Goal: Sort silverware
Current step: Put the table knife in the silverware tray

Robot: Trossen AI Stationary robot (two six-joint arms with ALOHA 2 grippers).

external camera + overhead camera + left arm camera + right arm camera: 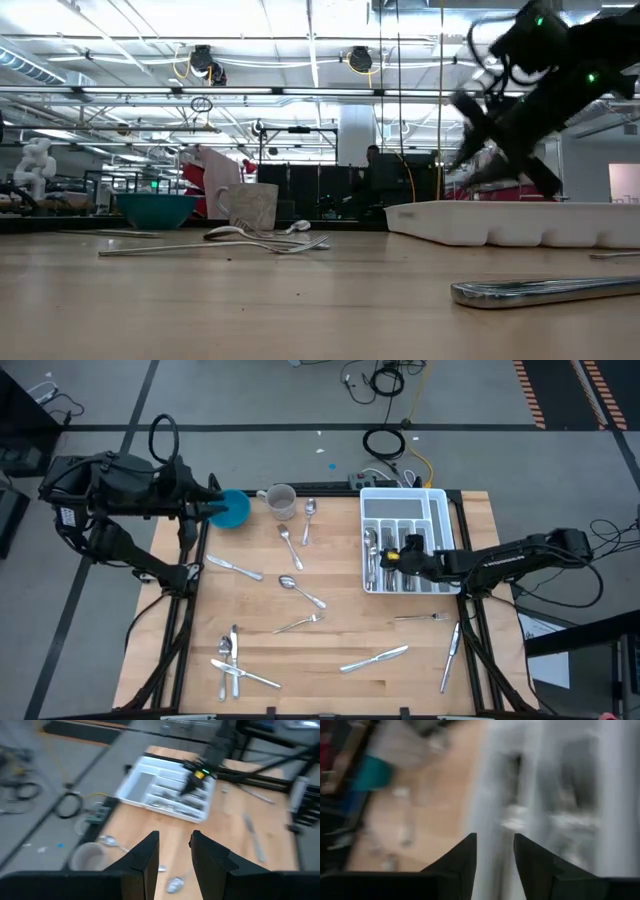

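Observation:
Silverware lies loose on the wooden table: a knife (pixel 235 568), a spoon (pixel 288 582), a fork (pixel 297 624), another knife (pixel 375 658) and a small pile (pixel 232 662) near the front left. More pieces lie in the white tray (pixel 432 503) at the right, along its near compartments (pixel 375 560). My right gripper (pixel 385 557) hovers open over the tray's near left part, nothing between its fingers (pixel 495 837). My left gripper (pixel 174 837) is held high at the far left beside the blue bowl (pixel 232 509), open and holding nothing.
A mug (pixel 281 501) stands next to the blue bowl, with two spoons (pixel 309 510) near it. A fork (pixel 420 617) and a knife (pixel 452 653) lie at the table's right front. Cables and a power box sit on the floor beyond the far edge.

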